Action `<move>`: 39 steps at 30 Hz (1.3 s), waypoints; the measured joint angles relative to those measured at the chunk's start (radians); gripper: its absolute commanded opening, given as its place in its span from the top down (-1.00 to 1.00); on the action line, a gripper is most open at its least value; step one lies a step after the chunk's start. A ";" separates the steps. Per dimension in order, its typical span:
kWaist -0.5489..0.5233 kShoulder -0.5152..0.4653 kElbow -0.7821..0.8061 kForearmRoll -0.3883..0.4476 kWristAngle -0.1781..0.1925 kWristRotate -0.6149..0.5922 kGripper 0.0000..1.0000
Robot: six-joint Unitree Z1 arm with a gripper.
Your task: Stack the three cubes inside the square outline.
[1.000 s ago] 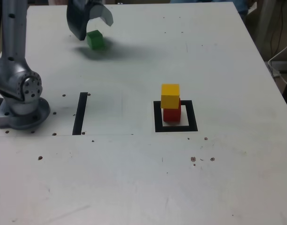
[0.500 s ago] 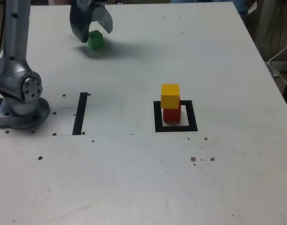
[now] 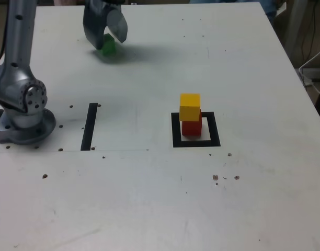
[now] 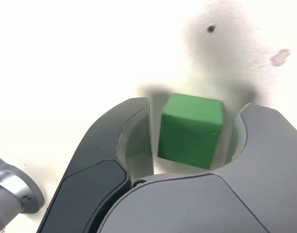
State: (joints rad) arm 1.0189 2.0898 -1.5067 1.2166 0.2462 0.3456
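Hand (image 3: 104,37) straddling green cube (image 4: 191,130) at far table (image 3: 149,198) edge, jaws apart, not yet gripping. Yellow cube (image 3: 190,106) sitting on red cube (image 3: 191,127) inside square outline (image 3: 196,142).

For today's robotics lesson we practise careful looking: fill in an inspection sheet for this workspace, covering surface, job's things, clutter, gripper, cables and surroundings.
Surface: white table, specked with small dark marks.
Job's things: yellow cube stacked on red cube inside the square outline; green cube far off, on the table.
Clutter: black strip near the arm's base.
Gripper: gripper straddles the green cube; narrow gaps show at both jaws in the wrist view.
Cables: white cable beyond the table's edge, exterior view's right.
Surroundings: mostly cropped; nothing more clear.
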 measured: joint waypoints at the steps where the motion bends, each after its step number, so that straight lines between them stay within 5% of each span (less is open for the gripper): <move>1: 0.001 0.000 -0.004 0.000 0.000 0.003 -0.10; 16: 0.004 0.019 -0.016 -0.029 -0.041 0.062 0.15; 24: 0.004 0.018 -0.022 -0.036 -0.040 0.072 0.58; 29: -0.014 0.005 -0.022 -0.032 -0.039 0.085 0.66; 39: -0.244 -0.102 -0.109 0.096 -0.049 0.122 0.66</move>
State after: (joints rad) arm 0.7748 1.9882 -1.6154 1.3128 0.1968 0.4676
